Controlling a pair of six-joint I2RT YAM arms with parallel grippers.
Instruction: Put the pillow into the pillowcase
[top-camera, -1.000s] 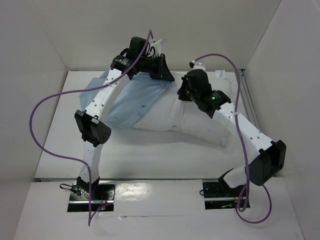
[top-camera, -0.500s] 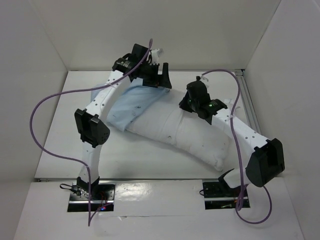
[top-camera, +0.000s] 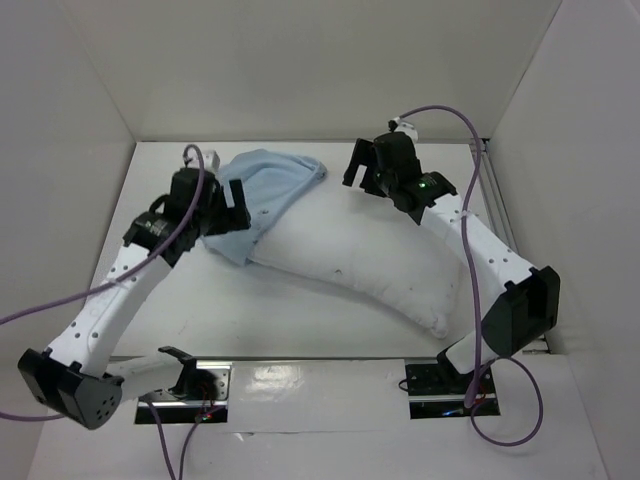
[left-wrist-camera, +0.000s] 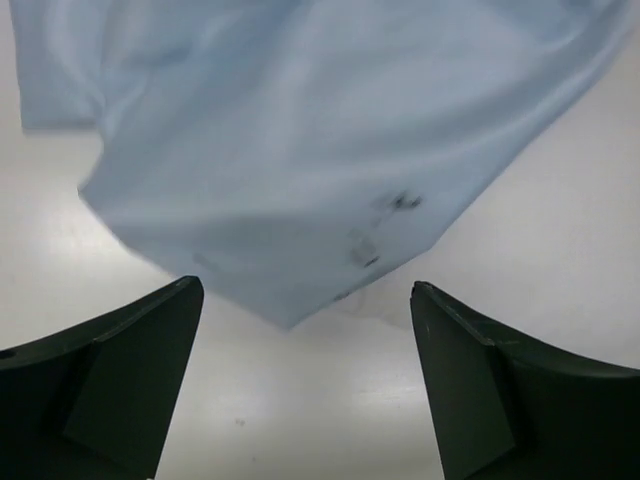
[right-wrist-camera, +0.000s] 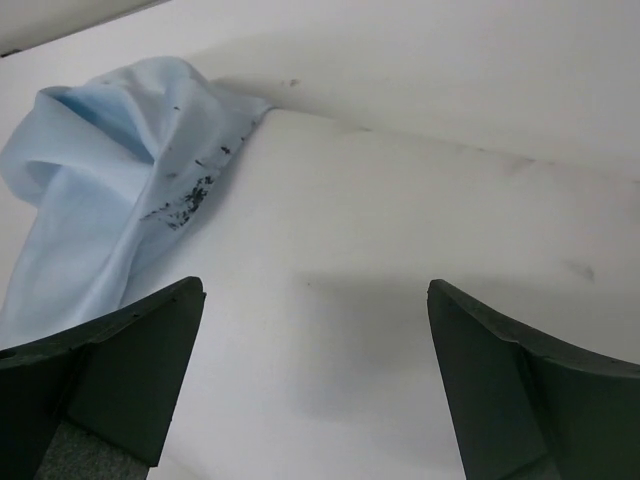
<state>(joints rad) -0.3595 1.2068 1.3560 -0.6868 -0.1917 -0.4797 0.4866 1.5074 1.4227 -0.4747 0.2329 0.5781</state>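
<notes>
The pillow (top-camera: 370, 265) is seen as a plump white cushion, bent in a shallow curve, running from the centre of the top view down to its lower right. The pillowcase (top-camera: 265, 185) is bunched at the pillow's upper left end and lies over it; whether that end is inside the sack cannot be told. Both rest on the white table (top-camera: 300, 320).

The left gripper (left-wrist-camera: 310, 390) is spread wide with nothing between its jaws, just short of the pillowcase's lower edge. The right gripper (right-wrist-camera: 310, 380) is likewise spread wide and empty, held above the pillow's upper edge.

Compared with half a second earlier, the left arm is found lowered and stretched towards the lower left, its gripper shifted from the upper centre to the left side of the cloth. The right gripper is found almost where it was. The pillowcase is more gathered than before.

The pillowcase is thin, limp, light blue fabric, wrinkled and marked with dark specks. The pillow's cover is smooth, with faint specks.
</notes>
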